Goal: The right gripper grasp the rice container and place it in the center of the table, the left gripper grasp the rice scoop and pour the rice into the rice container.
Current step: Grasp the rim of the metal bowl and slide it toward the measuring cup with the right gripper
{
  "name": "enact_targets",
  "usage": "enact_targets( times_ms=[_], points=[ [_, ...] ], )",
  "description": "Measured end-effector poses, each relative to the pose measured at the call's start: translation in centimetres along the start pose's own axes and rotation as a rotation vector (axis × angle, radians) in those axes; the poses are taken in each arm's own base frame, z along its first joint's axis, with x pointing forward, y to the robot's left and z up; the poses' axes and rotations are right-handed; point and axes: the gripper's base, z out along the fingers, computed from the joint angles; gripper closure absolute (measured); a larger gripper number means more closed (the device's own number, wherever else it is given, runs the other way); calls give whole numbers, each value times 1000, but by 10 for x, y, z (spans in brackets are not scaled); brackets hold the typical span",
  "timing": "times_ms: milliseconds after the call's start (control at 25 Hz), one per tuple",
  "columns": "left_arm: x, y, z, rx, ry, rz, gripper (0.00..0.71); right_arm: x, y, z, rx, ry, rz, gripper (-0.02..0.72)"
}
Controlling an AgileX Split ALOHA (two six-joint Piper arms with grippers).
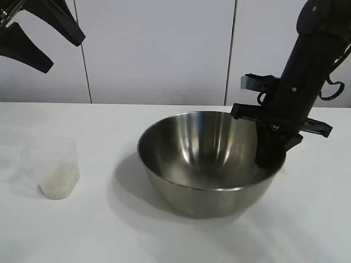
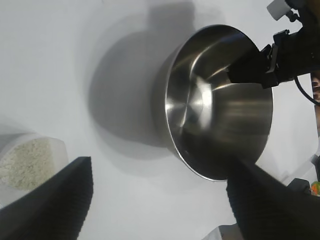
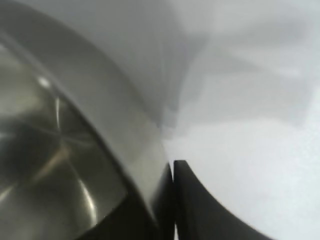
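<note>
The rice container (image 1: 205,159), a large steel bowl, is held tilted just above the middle of the white table (image 1: 82,230). My right gripper (image 1: 269,156) is shut on its right rim, one finger inside the bowl and one outside; the right wrist view shows the fingers (image 3: 200,205) pinched on the bowl wall (image 3: 100,125). The rice scoop (image 1: 53,167), a frosted plastic cup with rice (image 1: 57,186) in its bottom, stands at the left. My left gripper (image 1: 41,35) hangs open high above it at the upper left. The left wrist view shows the bowl (image 2: 220,105) and the scoop's rice (image 2: 25,162).
White wall panels stand behind the table. Bare tabletop lies between the scoop and the bowl and in front of both.
</note>
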Motion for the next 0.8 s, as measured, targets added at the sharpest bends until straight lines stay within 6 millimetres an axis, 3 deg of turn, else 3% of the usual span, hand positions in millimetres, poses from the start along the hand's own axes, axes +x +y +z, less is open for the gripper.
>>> enact_targets(
  times_ms=[400, 800],
  points=[
    [-2, 1, 0, -9, -19, 0, 170, 0, 59, 21, -5, -32, -55, 685],
    [-4, 2, 0, -18, -40, 0, 170, -2, 56, 76, 13, 49, 10, 687]
  ],
)
